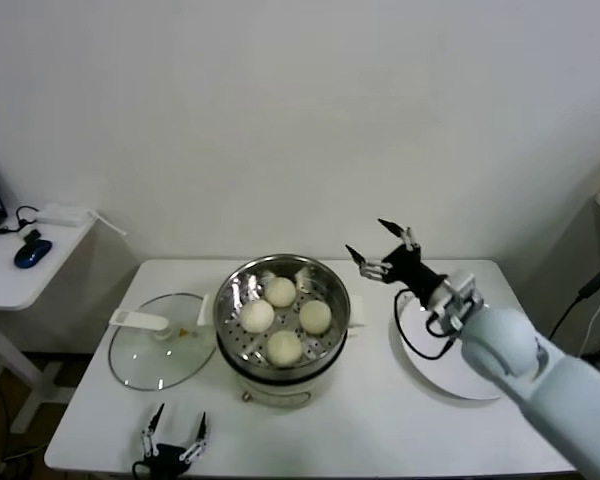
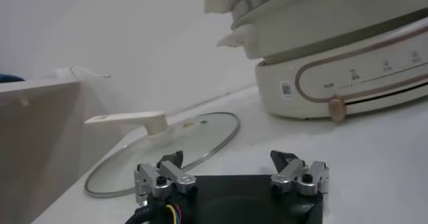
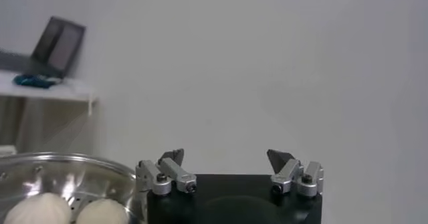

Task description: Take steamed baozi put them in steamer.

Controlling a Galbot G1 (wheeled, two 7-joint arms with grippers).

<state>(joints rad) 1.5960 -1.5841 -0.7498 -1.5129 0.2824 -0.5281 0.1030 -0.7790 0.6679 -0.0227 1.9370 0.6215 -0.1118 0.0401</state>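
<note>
Several pale baozi [image 1: 280, 292] lie inside the shiny steel steamer [image 1: 332, 288], which sits on its cream pot base [image 1: 280, 390] at the table's middle. Two of the baozi [image 3: 100, 212] show in the right wrist view inside the steamer rim [image 3: 100, 162]. My right gripper [image 1: 378, 243] is open and empty, raised in the air just right of the steamer; it also shows in the right wrist view [image 3: 226, 157]. My left gripper [image 1: 176, 428] is open and empty, low at the table's front edge; it also shows in the left wrist view [image 2: 227, 158].
A round glass lid [image 1: 160, 338] with a white handle lies flat left of the steamer, also in the left wrist view [image 2: 167, 135]. A flat white plate [image 1: 420, 365] lies right of the steamer, bare. A side table [image 1: 20, 265] with a blue mouse stands far left.
</note>
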